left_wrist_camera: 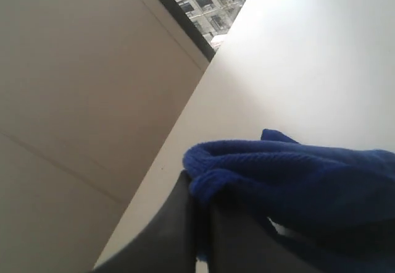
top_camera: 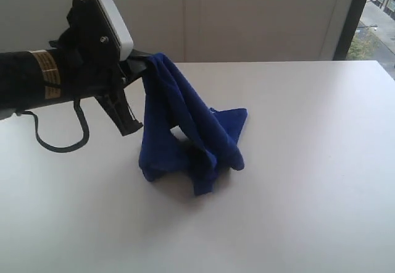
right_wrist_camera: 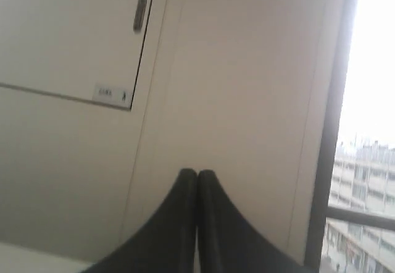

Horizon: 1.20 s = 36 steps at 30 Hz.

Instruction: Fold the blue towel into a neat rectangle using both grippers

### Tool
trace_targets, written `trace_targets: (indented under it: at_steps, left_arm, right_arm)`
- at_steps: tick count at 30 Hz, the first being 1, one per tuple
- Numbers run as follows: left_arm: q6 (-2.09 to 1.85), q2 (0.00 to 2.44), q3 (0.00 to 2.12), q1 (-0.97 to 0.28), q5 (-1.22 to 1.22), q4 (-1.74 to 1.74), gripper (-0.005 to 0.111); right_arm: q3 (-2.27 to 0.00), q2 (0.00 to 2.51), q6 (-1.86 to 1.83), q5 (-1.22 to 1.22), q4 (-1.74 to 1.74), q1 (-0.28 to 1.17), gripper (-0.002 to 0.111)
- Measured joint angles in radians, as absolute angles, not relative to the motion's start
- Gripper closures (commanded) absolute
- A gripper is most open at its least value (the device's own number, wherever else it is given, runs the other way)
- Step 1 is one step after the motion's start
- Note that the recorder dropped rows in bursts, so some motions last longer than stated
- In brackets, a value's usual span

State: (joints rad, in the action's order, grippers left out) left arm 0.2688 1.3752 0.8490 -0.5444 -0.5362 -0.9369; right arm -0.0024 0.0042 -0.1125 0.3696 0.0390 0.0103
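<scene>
The blue towel (top_camera: 185, 131) hangs in a bunched drape from my left gripper (top_camera: 143, 65), its lower folds resting in a heap on the white table (top_camera: 308, 162). In the left wrist view the black fingers (left_wrist_camera: 179, 223) are pressed together with the towel (left_wrist_camera: 290, 174) pinched between them and spilling over the tips. My right gripper (right_wrist_camera: 197, 173) does not show in the exterior view; its wrist view shows its two black fingers closed tip to tip, holding nothing and pointing at a wall.
The left arm with its white camera housing (top_camera: 108, 20) and a looped black cable (top_camera: 62, 143) reaches in from the left. A beige wall panel (top_camera: 247, 13) runs behind the table, with a window (top_camera: 376, 13) at the far right.
</scene>
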Motion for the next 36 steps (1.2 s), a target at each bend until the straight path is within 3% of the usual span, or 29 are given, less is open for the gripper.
trace_targets:
  at_steps: [7, 18, 25, 31, 33, 36]
  left_arm:
    - [0.269, 1.32, 0.854, -0.544, -0.489, -0.951, 0.107]
    - [0.261, 1.244, 0.948, -0.544, -0.194, -1.035, 0.107]
    - [0.257, 1.216, 0.95, -0.544, -0.088, -1.206, 0.107]
    - [0.231, 1.208, 0.95, -0.544, 0.0, -1.251, 0.107]
    - [0.227, 1.209, 0.95, -0.544, 0.065, -1.251, 0.107]
    - [0.227, 1.209, 0.95, -0.544, 0.128, -1.251, 0.107]
  right_arm:
    - [-0.002, 0.004, 0.256, 0.496, 0.037, 0.01, 0.108]
    - [-0.002, 0.049, 0.45, 0.019, 0.032, 0.01, 0.108]
    - [-0.202, 0.525, 0.403, -0.107, 0.031, 0.189, 0.108]
    - [-0.531, 1.059, 0.046, -0.208, 0.031, 0.507, 0.107]
    - [-0.687, 1.26, -0.093, -0.361, -0.008, 0.56, 0.099]
    - [-0.843, 1.434, -0.258, -0.508, -0.139, 0.569, 0.074]
